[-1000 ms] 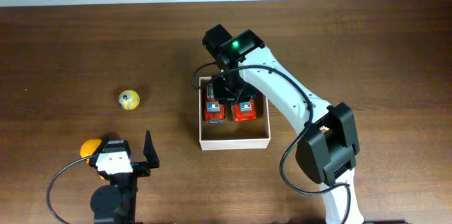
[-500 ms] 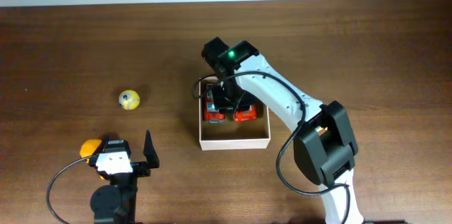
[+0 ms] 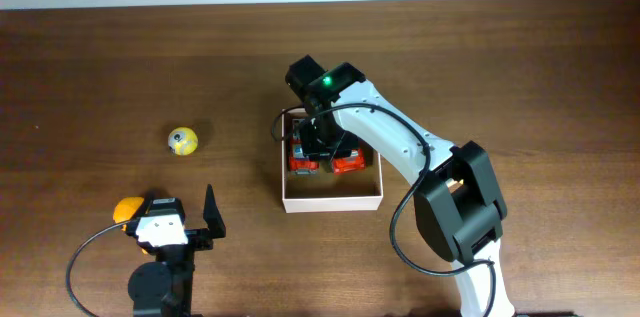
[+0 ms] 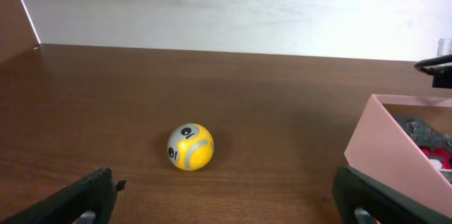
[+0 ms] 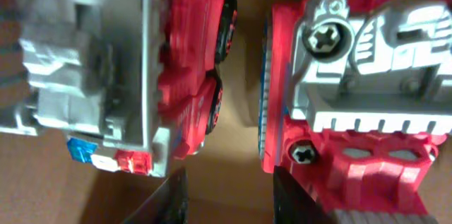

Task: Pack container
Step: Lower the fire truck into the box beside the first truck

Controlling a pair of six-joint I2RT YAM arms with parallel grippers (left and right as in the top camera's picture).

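At the far left of the brown table [image 3: 90, 67], an orange round thing [image 3: 125, 207] sits just beside the left claw [image 3: 180, 209], partly hidden by it. That claw is spread wide and pinches nothing. A yellow ball [image 3: 181, 141] with grey markings lies alone on the wood beyond it. Near the middle of the table stands the container [image 3: 332, 202], upright on the wood, with two toy trucks side by side in its far half: a red and white truck [image 3: 301, 159] on the left and a red and grey truck [image 3: 348, 163] on the right. The right claw [image 5: 229, 181] hangs low over the gap between them, its fingers [image 5: 173, 196] partly spread with only cardboard floor showing between.
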